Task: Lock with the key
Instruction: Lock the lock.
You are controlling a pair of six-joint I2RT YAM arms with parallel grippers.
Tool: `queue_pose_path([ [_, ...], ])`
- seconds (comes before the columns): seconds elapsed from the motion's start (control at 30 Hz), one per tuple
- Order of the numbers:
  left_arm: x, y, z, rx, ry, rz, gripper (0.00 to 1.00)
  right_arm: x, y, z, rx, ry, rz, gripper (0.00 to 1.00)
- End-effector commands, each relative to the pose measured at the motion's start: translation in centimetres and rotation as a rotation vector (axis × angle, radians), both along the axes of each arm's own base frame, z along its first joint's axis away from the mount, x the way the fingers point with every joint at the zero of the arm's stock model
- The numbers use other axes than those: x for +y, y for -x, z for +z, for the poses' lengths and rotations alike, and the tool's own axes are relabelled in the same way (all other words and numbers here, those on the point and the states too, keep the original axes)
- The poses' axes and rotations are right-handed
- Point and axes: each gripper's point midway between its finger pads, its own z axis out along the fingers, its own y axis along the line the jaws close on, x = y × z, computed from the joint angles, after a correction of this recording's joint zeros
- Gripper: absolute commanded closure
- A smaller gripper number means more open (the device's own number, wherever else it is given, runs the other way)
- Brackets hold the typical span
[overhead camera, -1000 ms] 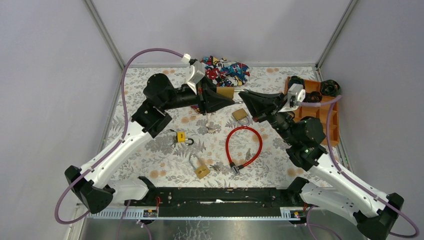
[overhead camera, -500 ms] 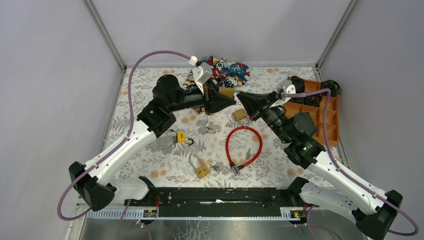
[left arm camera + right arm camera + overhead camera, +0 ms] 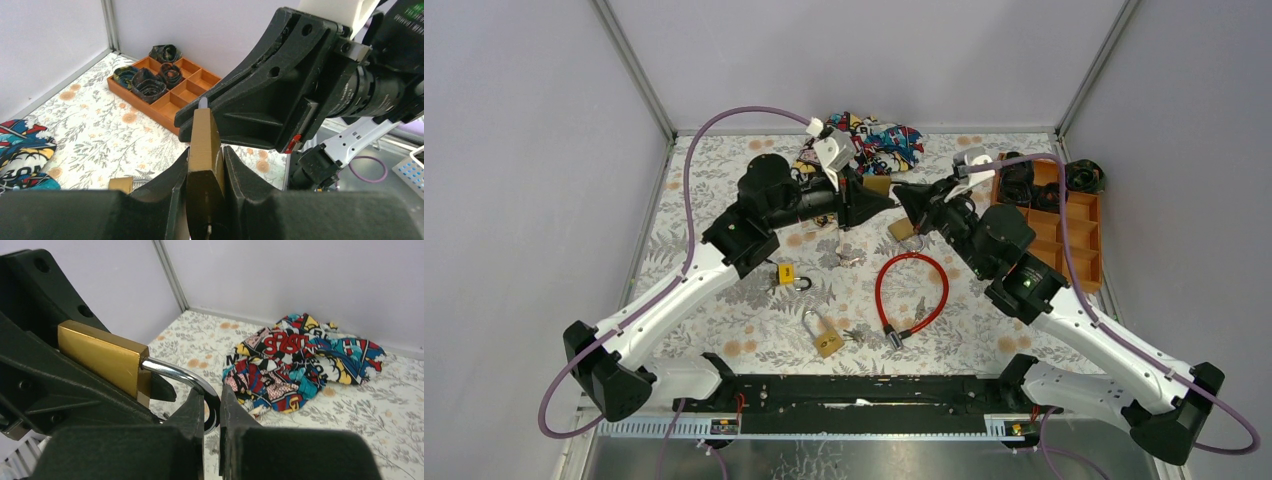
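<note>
A brass padlock (image 3: 876, 185) is held above the middle back of the table. My left gripper (image 3: 205, 150) is shut on its body (image 3: 204, 145). In the right wrist view the body (image 3: 100, 356) sticks out to the left and its steel shackle (image 3: 180, 374) curves into my right gripper (image 3: 212, 392), which is shut on it. The two grippers meet tip to tip (image 3: 894, 193). A small metal piece shows in the keyhole (image 3: 209, 231). A bunch of keys (image 3: 845, 257) is below the padlock; I cannot tell whether it hangs or lies.
On the flowered table lie another brass padlock (image 3: 905, 230), a small yellow padlock (image 3: 787, 273), a brass padlock with keys (image 3: 826, 338) and a red cable lock (image 3: 911, 290). A colourful cloth (image 3: 874, 140) is at the back, an orange compartment tray (image 3: 1074, 225) at the right.
The right arm's wrist has swung left and toward the back while its fingertips stayed at the padlock. The left arm's wrist has shifted slightly right. Both grips are unchanged.
</note>
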Motion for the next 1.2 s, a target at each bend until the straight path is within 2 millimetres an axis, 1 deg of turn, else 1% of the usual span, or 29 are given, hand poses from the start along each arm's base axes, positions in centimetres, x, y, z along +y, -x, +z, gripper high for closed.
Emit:
queue_pose_path([
  [0.0, -5.4, 6.4, -6.1, -0.052, -0.138, -0.325, 1.0, 10.6, 16.4, 2.6, 0.046, -0.052, 0.882, 1.0],
  [0.07, -4.8, 5.3, -8.0, -0.11, -0.209, -0.282, 1.0, 10.4, 17.2, 3.7, 0.039, -0.06, 0.892, 1.0],
  [0.13, -4.7, 4.6, -8.5, -0.146, -0.222, -0.246, 1.0, 10.5, 17.2, 4.0, 0.034, -0.063, 0.871, 1.0],
  [0.17, -4.9, 4.4, -8.2, -0.182, -0.208, -0.235, 1.0, 10.7, 17.3, 4.0, 0.032, -0.066, 0.87, 1.0],
  [0.23, -5.3, 4.6, -8.4, -0.233, -0.214, -0.233, 1.0, 11.4, 17.5, 4.2, 0.027, -0.081, 0.881, 1.0],
  [0.27, -5.4, 4.7, -9.0, -0.232, -0.223, -0.238, 1.0, 11.6, 17.5, 4.6, 0.018, -0.09, 0.884, 1.0],
  [0.33, -5.4, 5.0, -10.3, -0.185, -0.238, -0.25, 1.0, 11.6, 17.6, 6.0, -0.012, -0.118, 0.877, 1.0],
  [0.37, -5.2, 5.3, -11.4, -0.141, -0.245, -0.252, 1.0, 11.4, 17.6, 6.8, -0.028, -0.139, 0.868, 1.0],
  [0.4, -5.0, 5.7, -12.1, -0.108, -0.242, -0.252, 1.0, 10.8, 17.4, 7.8, -0.048, -0.17, 0.846, 1.0],
  [0.47, -4.6, 5.9, -12.8, -0.056, -0.204, -0.219, 1.0, 9.3, 17.0, 9.9, -0.097, -0.25, 0.789, 1.0],
  [0.53, -4.3, 5.8, -12.5, -0.004, -0.119, -0.164, 1.0, 7.3, 16.7, 12.1, -0.151, -0.33, 0.723, 1.0],
  [0.6, -4.1, 6.1, -11.3, 0.023, -0.021, -0.145, 1.0, 5.8, 16.9, 14.0, -0.202, -0.391, 0.697, 1.0],
  [0.67, -4.1, 6.5, -10.2, 0.045, 0.051, -0.151, 1.0, 5.1, 17.3, 14.9, -0.221, -0.417, 0.705, 1.0],
  [0.73, -4.2, 7.0, -9.8, 0.075, 0.077, -0.163, 1.0, 5.0, 17.7, 15.0, -0.214, -0.426, 0.721, 1.0],
  [0.83, -4.5, 7.6, -9.8, 0.077, 0.078, -0.173, 1.0, 5.6, 17.4, 13.8, -0.164, -0.417, 0.726, 1.0],
  [0.97, -4.9, 7.3, -9.2, 0.044, 0.087, -0.17, 1.0, 6.7, 17.1, 12.4, -0.113, -0.409, 0.737, 1.0],
  [1.03, -5.2, 7.2, -9.5, 0.049, 0.076, -0.174, 1.0, 7.2, 17.3, 12.4, -0.107, -0.408, 0.758, 1.0],
  [1.1, -5.4, 7.1, -10.4, 0.086, 0.055, -0.173, 1.0, 7.6, 17.7, 12.7, -0.11, -0.389, 0.787, 1.0],
  [1.17, -5.3, 7.2, -10.6, 0.093, 0.048, -0.176, 1.0, 7.3, 17.7, 13.0, -0.117, -0.375, 0.779, 1.0],
])
